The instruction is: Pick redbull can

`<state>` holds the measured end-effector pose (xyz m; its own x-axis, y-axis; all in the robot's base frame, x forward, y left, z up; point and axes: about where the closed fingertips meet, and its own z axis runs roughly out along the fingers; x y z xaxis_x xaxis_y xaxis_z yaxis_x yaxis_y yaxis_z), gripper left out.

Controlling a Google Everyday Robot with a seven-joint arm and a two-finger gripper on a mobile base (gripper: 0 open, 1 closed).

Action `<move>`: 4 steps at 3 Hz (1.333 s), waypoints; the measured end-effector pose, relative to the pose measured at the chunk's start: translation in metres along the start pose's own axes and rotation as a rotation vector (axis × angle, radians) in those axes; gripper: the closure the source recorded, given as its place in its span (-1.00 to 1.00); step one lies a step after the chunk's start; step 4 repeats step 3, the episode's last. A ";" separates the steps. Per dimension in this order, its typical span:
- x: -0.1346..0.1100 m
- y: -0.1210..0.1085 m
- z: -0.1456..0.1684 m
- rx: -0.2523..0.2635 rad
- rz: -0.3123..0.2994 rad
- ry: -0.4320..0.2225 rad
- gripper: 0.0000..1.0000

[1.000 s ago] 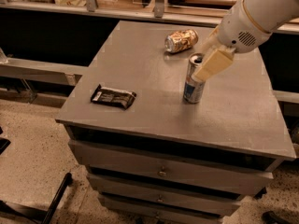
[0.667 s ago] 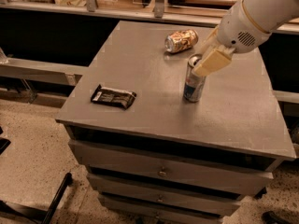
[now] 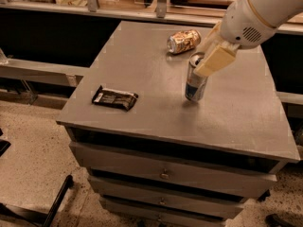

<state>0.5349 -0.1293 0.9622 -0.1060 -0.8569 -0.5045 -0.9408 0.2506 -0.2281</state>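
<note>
The redbull can (image 3: 194, 85), slim, silver and blue with a silver top, is held just above the grey cabinet top (image 3: 142, 65), right of centre. My gripper (image 3: 201, 58) comes in from the upper right on a white arm. Its cream fingers (image 3: 214, 59) are closed on the can's top: one lies across the front right of the rim, the other sits behind it. The can's base is just off the cabinet top.
A gold and tan can (image 3: 183, 40) lies on its side just behind the redbull can. A dark snack bar wrapper (image 3: 115, 98) lies near the front left. The cabinet has drawers (image 3: 163, 174) below. A counter rail (image 3: 94, 8) runs along the back.
The gripper has shifted very slightly around the can's top. The can has risen slightly with the gripper.
</note>
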 end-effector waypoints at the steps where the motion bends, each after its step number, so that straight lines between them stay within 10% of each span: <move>1: -0.030 -0.003 -0.032 0.066 -0.074 -0.001 1.00; 4: -0.066 -0.005 -0.071 0.122 -0.150 -0.012 1.00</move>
